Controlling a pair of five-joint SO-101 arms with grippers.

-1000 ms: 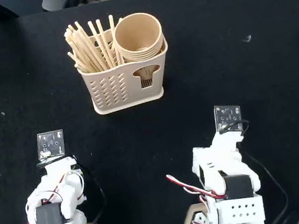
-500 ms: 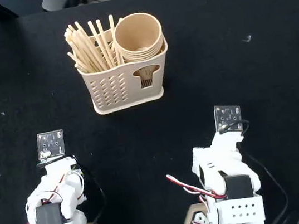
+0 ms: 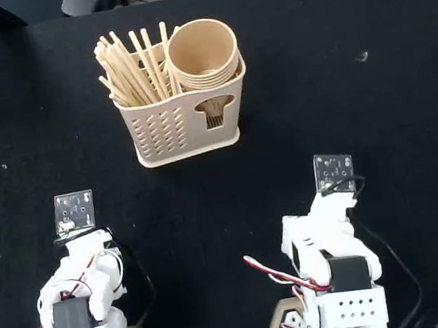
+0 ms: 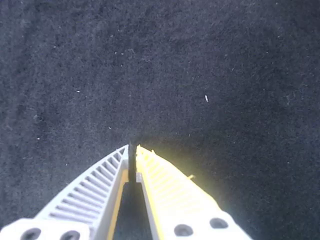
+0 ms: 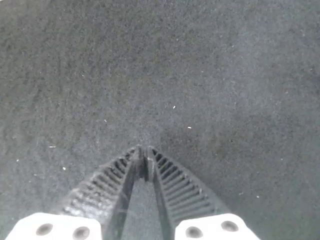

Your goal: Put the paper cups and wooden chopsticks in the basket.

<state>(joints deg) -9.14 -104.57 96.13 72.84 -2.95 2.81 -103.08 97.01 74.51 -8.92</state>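
Left gripper (image 4: 131, 150) has its two fingers pressed together, with only a thin dark line between them and nothing pinched. Right gripper (image 5: 143, 152) is in the same condition: fingers closed tip against tip and carrying nothing. Under each claw there is only the black cloth of the table (image 3: 378, 124).

From above, both arms sit folded at their bases. The basket (image 3: 185, 132) stands well ahead of them, across a stretch of bare cloth. It lies about midway between the two arms, so I cannot say that one of them is clearly nearer.

Inside the basket, the paper cups (image 3: 202, 51) are stacked mouth up in one half. The wooden chopsticks (image 3: 132, 70) fill the other half, just beside the cups. Their long axis is nearly upright and they lean and fan out a little at the top. I see no cup or chopstick lying on the cloth near either claw.

In my judgement the task is already finished. If any move were needed, it would go forward and inward from the claws to the basket.
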